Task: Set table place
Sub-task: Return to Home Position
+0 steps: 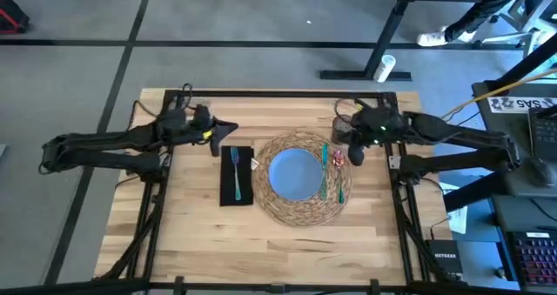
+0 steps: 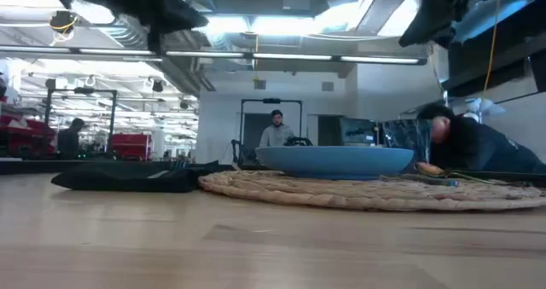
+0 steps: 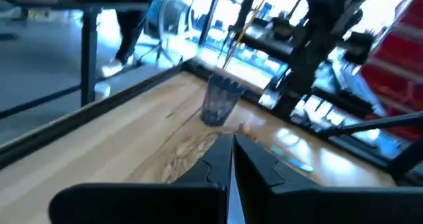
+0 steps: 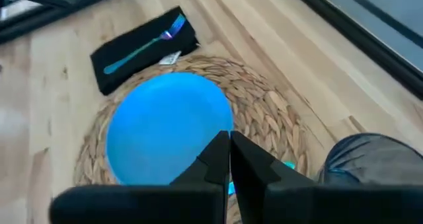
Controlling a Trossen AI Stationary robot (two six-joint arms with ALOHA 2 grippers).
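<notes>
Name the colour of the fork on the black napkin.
The fork is teal, clearest in the right wrist view.

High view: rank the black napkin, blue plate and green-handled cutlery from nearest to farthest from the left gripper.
1. The black napkin, left of the placemat, closest to the left gripper.
2. The blue plate, at the placemat's centre.
3. The green-handled cutlery, on the placemat's right side, by the right gripper.

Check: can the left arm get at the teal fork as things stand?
Probably yes. The left gripper hangs shut just past the far end of the napkin, and the fork lies bare on it with nothing over it.
</notes>
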